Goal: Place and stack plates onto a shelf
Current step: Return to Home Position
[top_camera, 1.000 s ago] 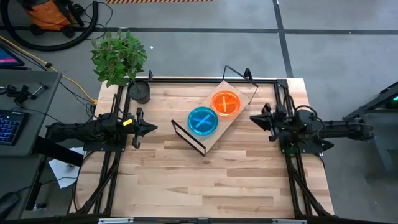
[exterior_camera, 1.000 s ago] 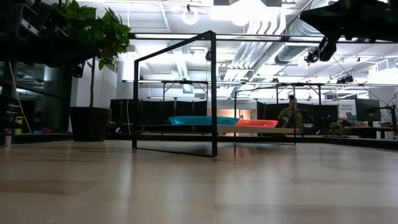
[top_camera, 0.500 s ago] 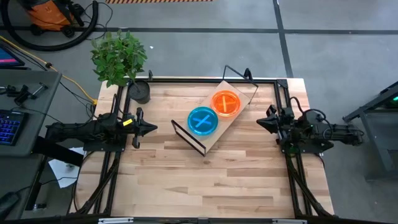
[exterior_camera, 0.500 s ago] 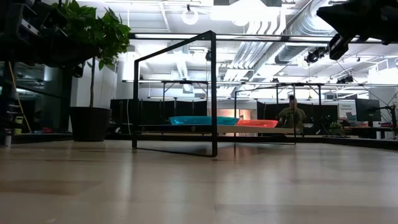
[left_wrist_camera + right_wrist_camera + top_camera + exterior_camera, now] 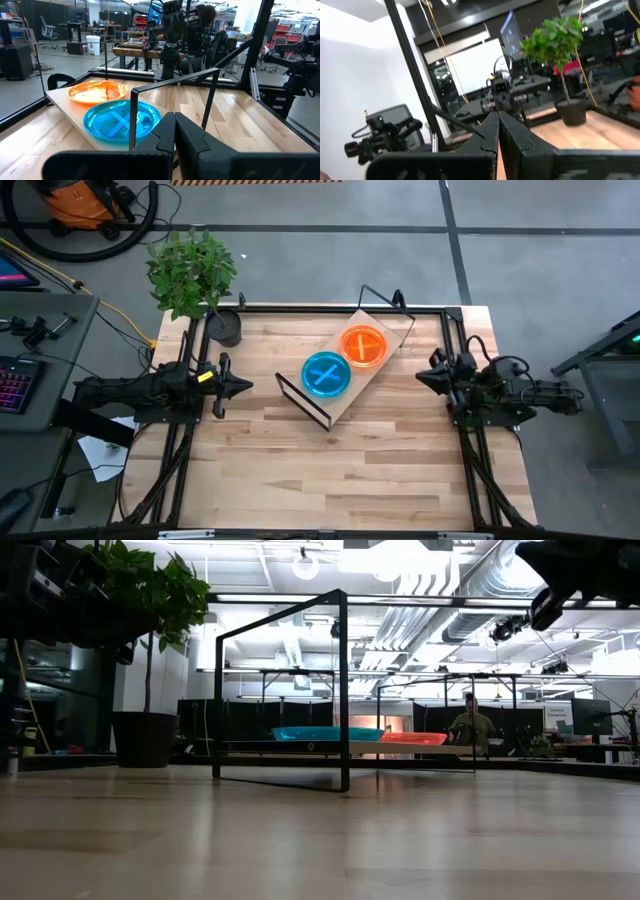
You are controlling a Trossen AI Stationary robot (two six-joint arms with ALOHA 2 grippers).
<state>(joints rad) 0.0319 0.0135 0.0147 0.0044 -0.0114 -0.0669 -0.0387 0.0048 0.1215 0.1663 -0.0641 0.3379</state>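
The blue plate (image 5: 326, 374) and orange plate (image 5: 363, 346) are sitting side by side on the shelf (image 5: 392, 328), upper centre. The left tool (image 5: 245, 386), mid-left, and the right tool (image 5: 420, 376), mid-right, are gripping nothing, fingers closed together.

The right gripper (image 5: 497, 115) is seen with its jaws pressed together. Beyond it, the left arm (image 5: 502, 97) is shown across the wooden tabletop (image 5: 600, 131). A potted plant (image 5: 559, 47) is seen at the tabletop's far edge, and a black frame post (image 5: 407, 60) is seen slanting upward.
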